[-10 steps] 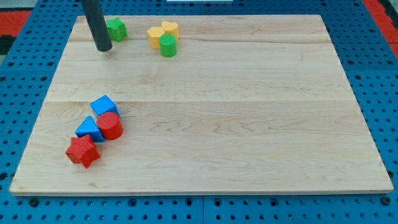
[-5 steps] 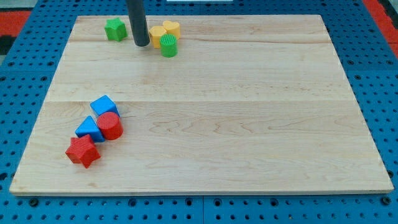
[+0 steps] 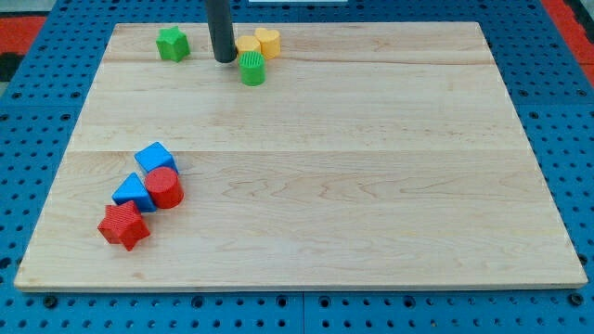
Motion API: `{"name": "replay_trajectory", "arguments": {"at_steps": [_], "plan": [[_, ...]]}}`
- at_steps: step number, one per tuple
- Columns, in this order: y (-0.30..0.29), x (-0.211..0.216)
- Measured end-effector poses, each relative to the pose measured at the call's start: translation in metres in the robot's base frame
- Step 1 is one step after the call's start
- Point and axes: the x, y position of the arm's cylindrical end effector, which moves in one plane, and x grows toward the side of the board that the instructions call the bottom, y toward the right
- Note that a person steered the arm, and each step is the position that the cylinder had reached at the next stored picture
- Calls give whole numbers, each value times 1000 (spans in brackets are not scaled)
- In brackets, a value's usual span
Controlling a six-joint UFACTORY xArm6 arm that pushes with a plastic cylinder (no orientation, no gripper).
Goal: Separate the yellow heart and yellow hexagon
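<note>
My tip [image 3: 225, 58] stands near the view's top, touching or just left of the yellow hexagon [image 3: 247, 45]. The yellow heart [image 3: 268, 41] sits just right of the hexagon, touching it or nearly so. A green cylinder [image 3: 251, 68] lies just below the hexagon, right of my tip. The rod hides part of the hexagon's left side.
A green star [image 3: 172, 43] lies left of my tip near the wooden board's top edge [image 3: 371, 26]. At the lower left sit a blue cube [image 3: 155, 158], a red cylinder [image 3: 165, 187], a blue triangle [image 3: 133, 192] and a red star [image 3: 123, 226].
My tip moved right from beside the green star to the yellow hexagon. The hexagon and heart shifted slightly right; the green cylinder barely moved.
</note>
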Motion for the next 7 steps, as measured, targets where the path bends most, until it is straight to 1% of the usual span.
{"name": "replay_trajectory", "arguments": {"at_steps": [1, 4, 6, 7], "plan": [[-13, -10], [97, -12], [83, -4], [115, -3]]}}
